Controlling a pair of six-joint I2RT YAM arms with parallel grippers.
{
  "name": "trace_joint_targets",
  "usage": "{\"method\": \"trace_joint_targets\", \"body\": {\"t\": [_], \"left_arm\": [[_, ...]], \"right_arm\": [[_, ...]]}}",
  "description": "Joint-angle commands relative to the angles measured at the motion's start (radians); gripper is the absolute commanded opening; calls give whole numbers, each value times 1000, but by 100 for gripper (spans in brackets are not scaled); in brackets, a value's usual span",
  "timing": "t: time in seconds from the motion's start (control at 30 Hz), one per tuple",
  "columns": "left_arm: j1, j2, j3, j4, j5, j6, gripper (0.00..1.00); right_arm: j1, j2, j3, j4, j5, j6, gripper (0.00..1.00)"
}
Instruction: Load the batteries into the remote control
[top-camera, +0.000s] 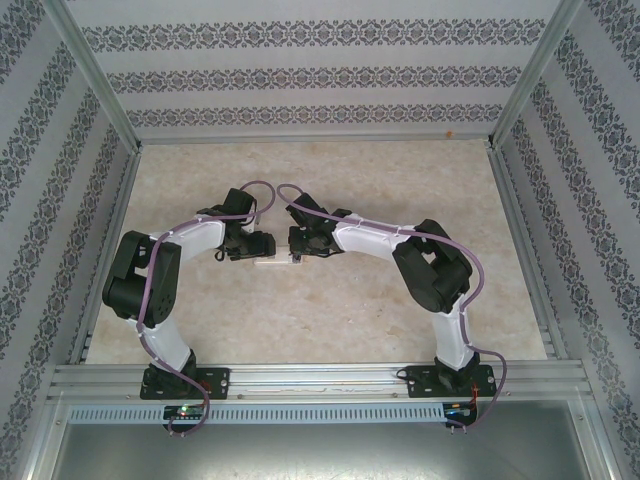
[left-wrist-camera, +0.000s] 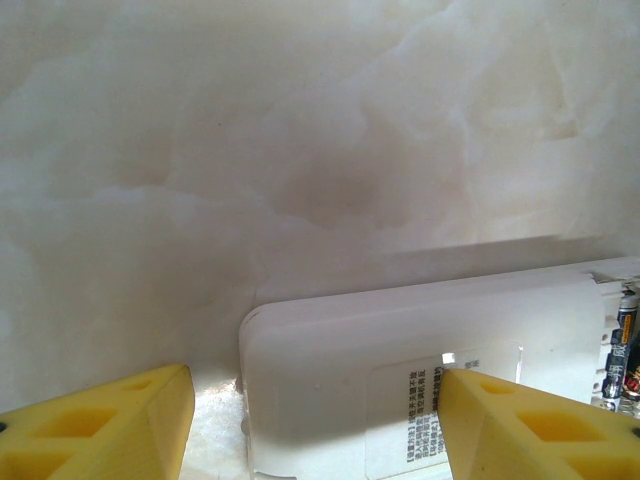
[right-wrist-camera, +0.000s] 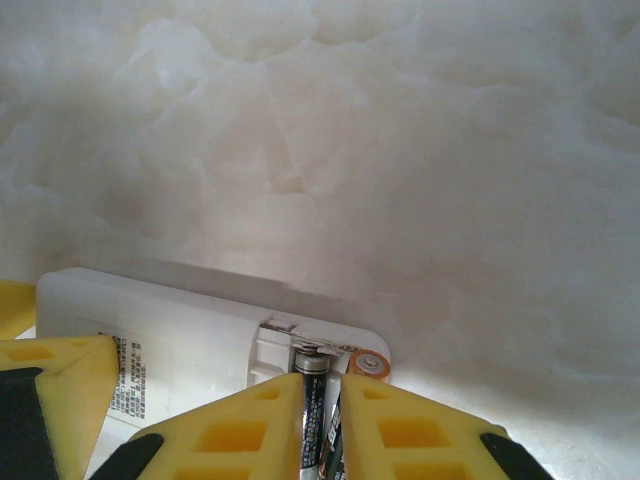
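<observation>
The white remote control (left-wrist-camera: 340, 350) lies back-up on the marble table between the two arms, also seen from above as the remote control (top-camera: 277, 262). Its battery bay at one end is uncovered. My right gripper (right-wrist-camera: 335, 400) is shut on a dark battery (right-wrist-camera: 312, 395) that lies in the bay, its silver end against the contact. Beside it lies a second battery (right-wrist-camera: 366, 364) with an orange end. My left gripper (left-wrist-camera: 315, 430) stands open at the remote's other end: one finger (left-wrist-camera: 530, 425) is over the label, the other finger (left-wrist-camera: 100, 425) is clear of the remote's end. The batteries (left-wrist-camera: 622, 350) also show at the far right.
Both arms meet at the table's middle, left gripper (top-camera: 262, 245) facing right gripper (top-camera: 297, 243). The left gripper's yellow finger (right-wrist-camera: 50, 395) shows beside the remote in the right wrist view. Aluminium frame posts (top-camera: 110, 110) and patterned walls enclose the table.
</observation>
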Motion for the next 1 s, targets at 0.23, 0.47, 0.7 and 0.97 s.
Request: {"method": "trace_joint_targets", "body": {"t": [0.23, 0.47, 0.7, 0.97], "left_arm": [[9, 0, -8, 16, -4, -4, 66], [10, -6, -11, 14, -9, -1, 66], [9, -2, -8, 16, -8, -1, 66], [9, 0, 1, 14, -10, 0, 66]], "right_arm": [[10, -57, -68, 2, 102, 1, 26], [10, 6, -25, 15, 46, 14, 24], [12, 28, -28, 16, 34, 18, 18], [18, 35, -42, 12, 22, 25, 13]]}}
